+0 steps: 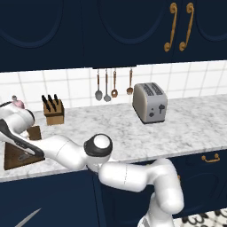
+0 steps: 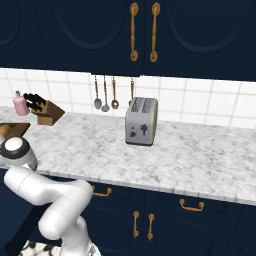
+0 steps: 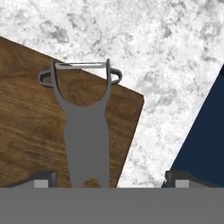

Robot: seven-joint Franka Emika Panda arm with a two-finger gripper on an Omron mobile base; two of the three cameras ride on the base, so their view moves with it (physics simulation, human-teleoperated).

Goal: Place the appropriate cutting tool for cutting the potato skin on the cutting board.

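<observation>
The cutting tool (image 3: 85, 131), a small grey metal peeler, lies flat on the dark-brown cutting board (image 3: 30, 131), its blade end near the board's corner. My gripper (image 3: 111, 181) is open just above it. The fingertips (image 3: 41, 179) stand wide apart, and the peeler's handle lies between them, nearer the left one and untouched. In the left base view my hand hangs over the cutting board (image 1: 13, 162) at the counter's left end. A yellowish-tan bit (image 2: 4, 131) at the cutting board's (image 2: 16, 129) edge may be the potato; it is too small to tell.
A light-wood knife block (image 1: 54, 111) with black-handled knives stands behind the board, next to a pink bottle (image 1: 17, 103). A toaster (image 1: 150, 103) sits mid-counter under hanging utensils (image 1: 107, 86). The counter's front edge runs close beside the board. A grey blade-like shape (image 1: 29, 218) shows low against the cabinets.
</observation>
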